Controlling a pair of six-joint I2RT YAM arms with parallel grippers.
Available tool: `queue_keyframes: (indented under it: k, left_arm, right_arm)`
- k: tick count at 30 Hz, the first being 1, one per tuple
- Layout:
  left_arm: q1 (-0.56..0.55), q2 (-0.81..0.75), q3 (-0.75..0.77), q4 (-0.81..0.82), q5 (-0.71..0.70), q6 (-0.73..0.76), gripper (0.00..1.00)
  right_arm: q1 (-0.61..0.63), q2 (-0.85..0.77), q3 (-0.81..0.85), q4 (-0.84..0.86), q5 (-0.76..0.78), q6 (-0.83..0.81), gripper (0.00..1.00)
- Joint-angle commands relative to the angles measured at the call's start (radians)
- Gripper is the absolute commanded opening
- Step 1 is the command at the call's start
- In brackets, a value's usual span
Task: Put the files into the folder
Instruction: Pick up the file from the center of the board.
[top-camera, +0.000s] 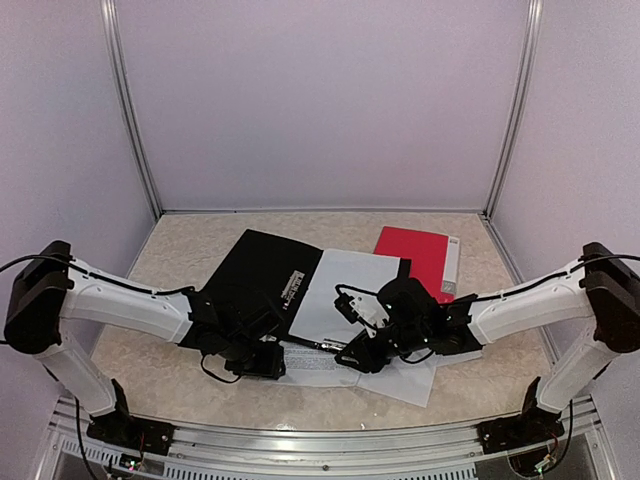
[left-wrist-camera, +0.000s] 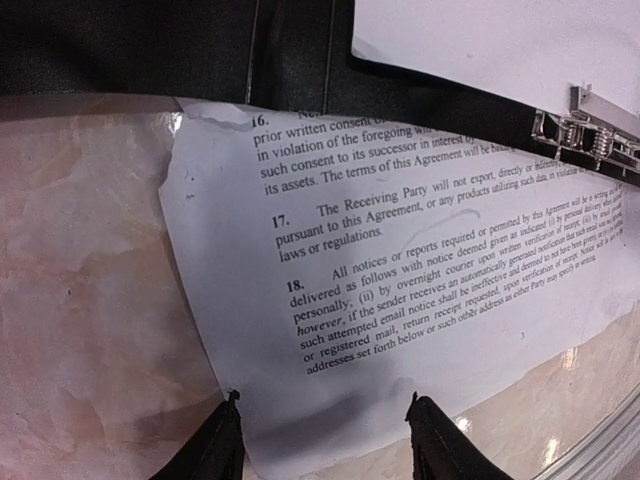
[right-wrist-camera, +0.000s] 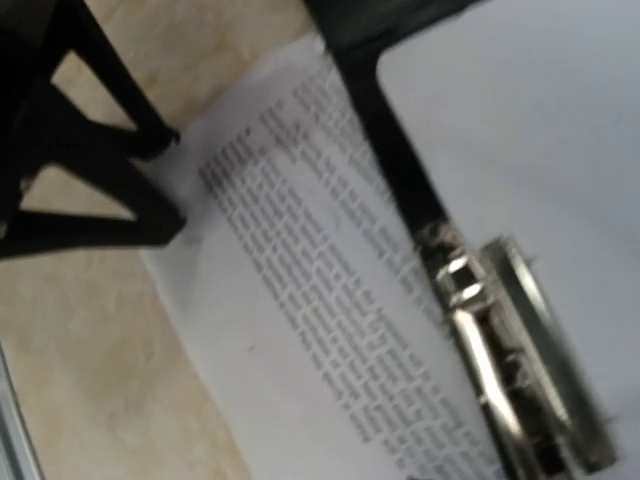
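A black folder (top-camera: 255, 275) lies open mid-table, with a blank white sheet (top-camera: 350, 290) on its right half and a metal clip rail (left-wrist-camera: 590, 135). A printed sheet (left-wrist-camera: 400, 270) lies on the table at the folder's near edge, its top edge tucked under the folder. It also shows in the right wrist view (right-wrist-camera: 320, 330). My left gripper (left-wrist-camera: 322, 420) is open, its fingers (left-wrist-camera: 215, 445) set apart over the sheet's near-left corner. My right gripper (top-camera: 365, 355) hovers low over the loose sheets (top-camera: 410, 378) to the right. Its fingers do not show in the right wrist view.
A red folder (top-camera: 415, 255) with a white spine lies at the back right. The clip rail also shows in the right wrist view (right-wrist-camera: 510, 350). The left gripper's black fingers (right-wrist-camera: 90, 180) sit close to the right wrist camera. Walls enclose the table.
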Motion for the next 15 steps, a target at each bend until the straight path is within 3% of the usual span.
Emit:
queue_keyframes:
  k: [1, 11, 15]
  left_arm:
    - [-0.04, 0.081, -0.025, -0.061, -0.043, -0.069, 0.51]
    - [-0.076, 0.105, -0.017, -0.08, -0.126, -0.114, 0.24]
    - [-0.078, 0.087, -0.003, -0.101, -0.141, -0.11, 0.06]
  right_arm:
    - [0.033, 0.022, -0.046, 0.05, -0.024, 0.035, 0.34]
    - [0.059, 0.048, -0.111, 0.073, -0.037, 0.054, 0.29]
    - [0.062, 0.061, -0.104, 0.076, -0.029, 0.053, 0.29]
